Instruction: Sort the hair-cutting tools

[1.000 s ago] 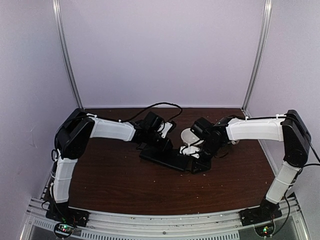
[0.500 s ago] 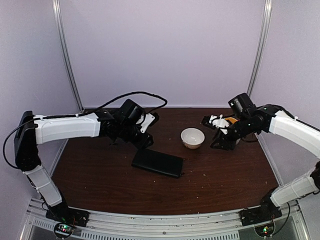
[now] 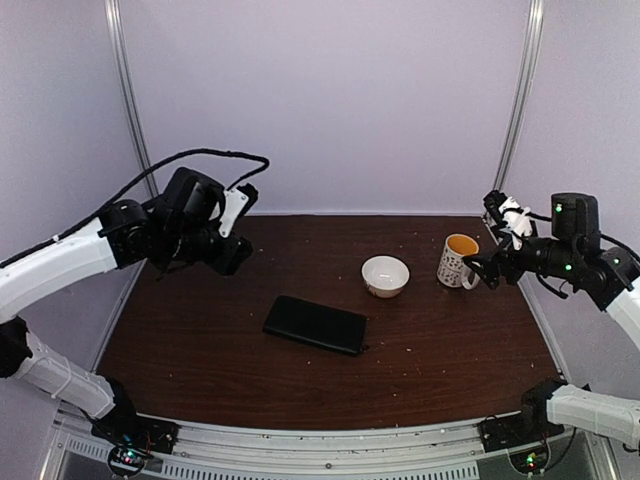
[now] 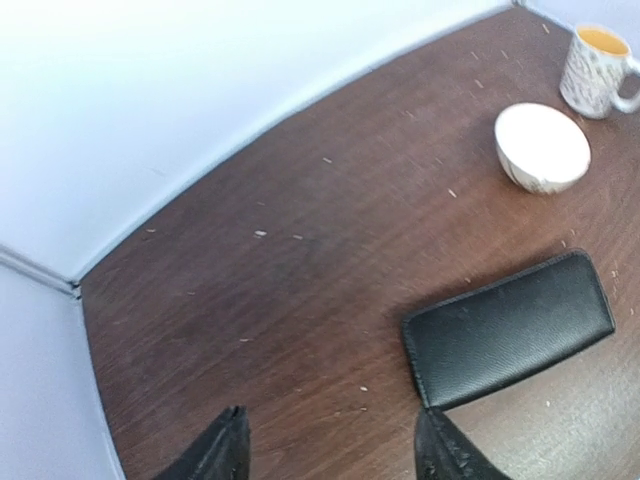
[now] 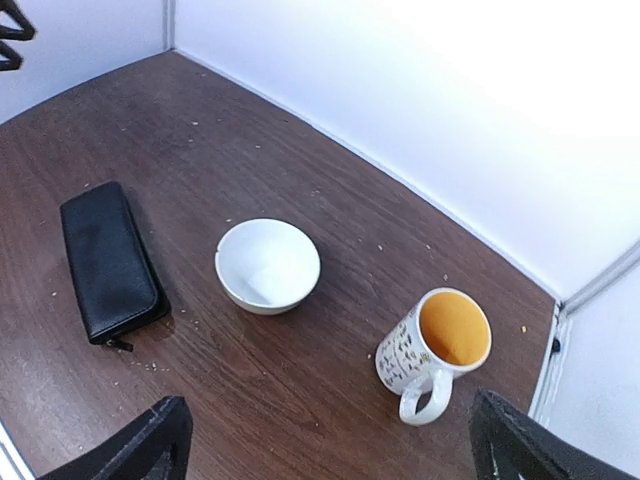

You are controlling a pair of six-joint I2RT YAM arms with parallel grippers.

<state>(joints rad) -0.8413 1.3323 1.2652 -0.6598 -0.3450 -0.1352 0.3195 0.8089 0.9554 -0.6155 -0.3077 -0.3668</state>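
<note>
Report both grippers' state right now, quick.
Left gripper: open, holding nothing.
Right gripper: wide open, holding nothing.

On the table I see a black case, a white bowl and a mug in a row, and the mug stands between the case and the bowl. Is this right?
Not quite. The bowl is the one in the middle, between the case and the mug; the top view shows it. The rest holds: all three stand on the table.
</note>
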